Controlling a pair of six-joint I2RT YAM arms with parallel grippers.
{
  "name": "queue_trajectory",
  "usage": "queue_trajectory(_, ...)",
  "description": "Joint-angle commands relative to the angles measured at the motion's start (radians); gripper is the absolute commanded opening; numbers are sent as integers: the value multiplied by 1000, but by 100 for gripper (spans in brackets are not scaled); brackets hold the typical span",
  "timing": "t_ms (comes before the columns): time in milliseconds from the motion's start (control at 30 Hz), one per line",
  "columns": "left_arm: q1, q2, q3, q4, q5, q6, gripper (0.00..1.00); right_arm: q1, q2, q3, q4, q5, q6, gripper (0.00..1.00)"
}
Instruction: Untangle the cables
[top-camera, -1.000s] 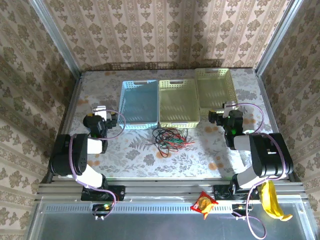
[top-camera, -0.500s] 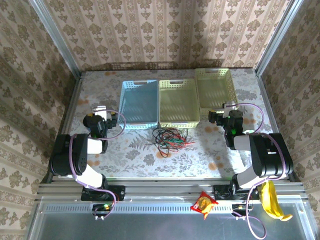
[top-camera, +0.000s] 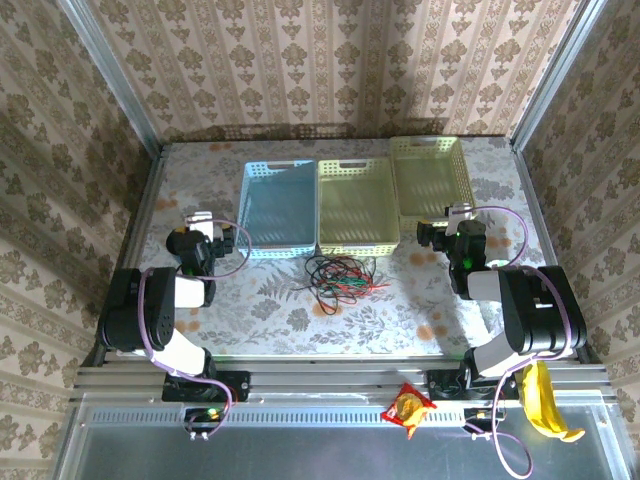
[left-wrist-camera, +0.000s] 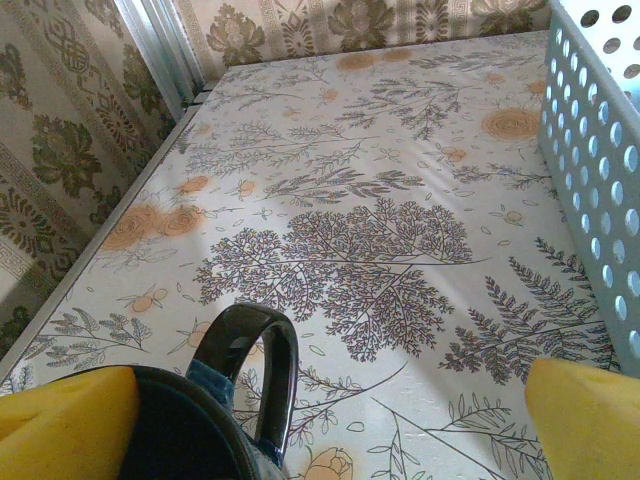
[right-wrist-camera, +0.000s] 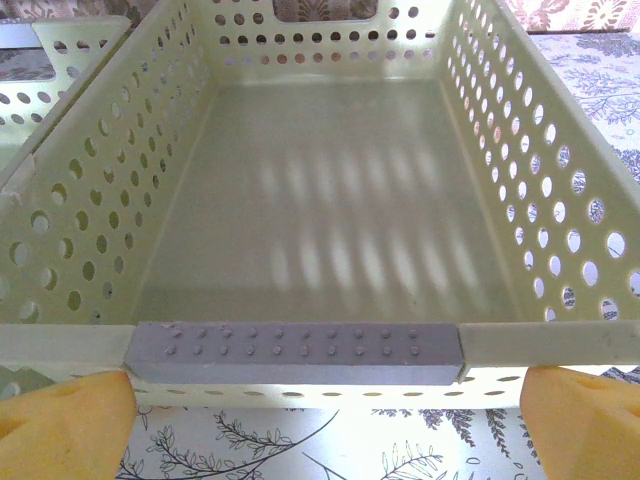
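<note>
The tangled cables (top-camera: 340, 277) lie on the table (top-camera: 260, 305). A blue basket (top-camera: 279, 208) and a yellow-green basket (top-camera: 357, 208) stand just behind the cables. The left hand (left-wrist-camera: 320, 425) and right hand (right-wrist-camera: 320, 420) flank the cables well apart, both wide open and empty.

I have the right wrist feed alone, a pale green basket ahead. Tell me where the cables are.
Observer: The cables lie in one tangle on the table, just in front of the middle basket.
Operator: Place it from my right claw.
Observer: Left of the right claw and nearer the arm bases, apart from it.
Operator: Report the left claw.
Observer: The left claw is open by a dark mug, the blue basket on its right.
</note>
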Motion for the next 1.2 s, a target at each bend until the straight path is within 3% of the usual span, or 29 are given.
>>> queue_trajectory(0, -3, 5, 22, -4, 3, -4, 100, 4, 3, 3, 23, 12, -1, 100)
queue_trajectory(200, -4, -10, 29, -27, 14, 0, 100, -13, 3, 0, 26, -21, 10, 100)
queue_trajectory(267, -6, -99, 99, -251, 44, 8, 100, -15, 3, 2, 25, -26, 11, 100)
queue_trajectory(367, -14, -189, 254, -599, -43, -45, 100, -17, 1, -2, 29, -29, 13, 100)
queue_trajectory(467, -51, -254, 272, -613, -181, -68, 100, -17, -1, -3, 32, -28, 13, 97)
queue_trajectory(533, -52, -300, 295, -687, -164, -124, 100, -18, -46, 30, -65, -2, 24, 97)
queue_trajectory(667, -102, -357, 347, -828, -130, -214, 100, 1, -214, 193, -488, 78, 96, 88)
queue_trajectory(767, -185, -390, 332, -846, -84, -264, 100, 94, -344, 246, -666, 164, 155, 87)
queue_trajectory(900, -321, -396, 320, -851, -32, -347, 100, 286, -419, 322, -850, 166, 198, 86)
queue_trajectory(1033, -475, -368, 334, -854, -35, -361, 100, 503, -354, 400, -942, 94, 145, 86)
queue_trajectory(1167, -551, -330, 342, -868, 1, -395, 100, 652, -240, 478, -1035, 4, 69, 81)
